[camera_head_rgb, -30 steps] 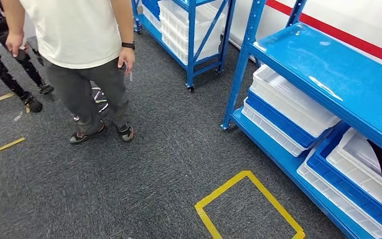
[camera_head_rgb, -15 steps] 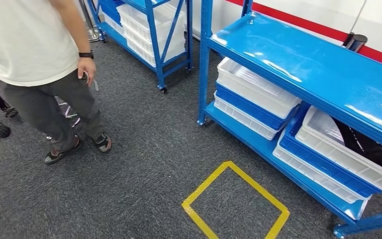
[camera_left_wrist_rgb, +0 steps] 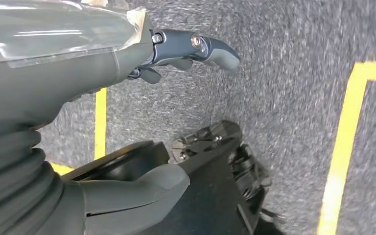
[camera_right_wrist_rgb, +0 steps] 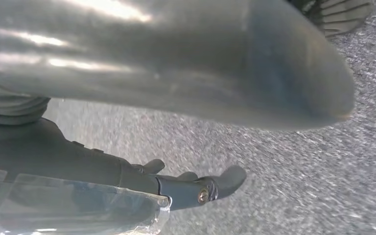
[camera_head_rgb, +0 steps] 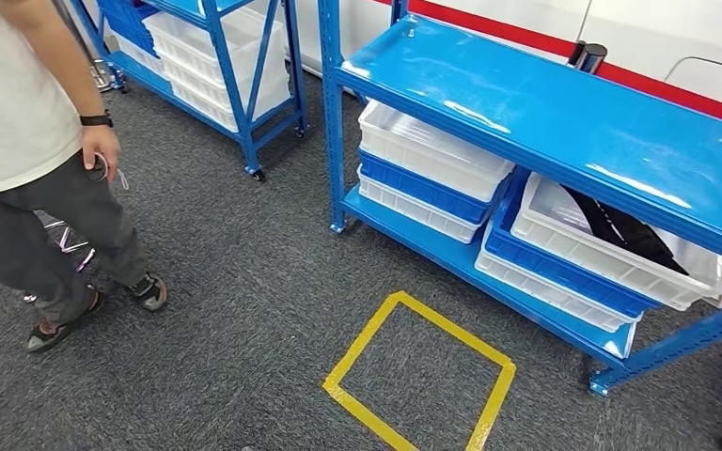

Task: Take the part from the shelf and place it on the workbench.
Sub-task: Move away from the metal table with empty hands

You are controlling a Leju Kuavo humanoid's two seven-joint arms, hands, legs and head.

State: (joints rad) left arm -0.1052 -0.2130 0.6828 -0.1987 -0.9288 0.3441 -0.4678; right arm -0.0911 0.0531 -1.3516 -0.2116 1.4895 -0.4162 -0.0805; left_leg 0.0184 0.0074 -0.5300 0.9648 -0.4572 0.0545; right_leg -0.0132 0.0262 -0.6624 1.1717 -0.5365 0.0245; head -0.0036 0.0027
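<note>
item: long black part (camera_head_rgb: 625, 230) in white plastic bin (camera_head_rgb: 564, 240), lower blue shelf (camera_head_rgb: 451, 249), ahead toward my right; my left hand (camera_left_wrist_rgb: 176, 54) and right hand (camera_right_wrist_rgb: 186, 188) hang empty, fingers loose.

Both hands (camera_left_wrist_rgb: 127, 122) (camera_right_wrist_rgb: 142, 181) empty — fingers apart

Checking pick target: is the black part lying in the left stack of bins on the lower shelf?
No. The black part lies in the top white bin of the right-hand stack; the left stack's top bin looks empty.
</note>
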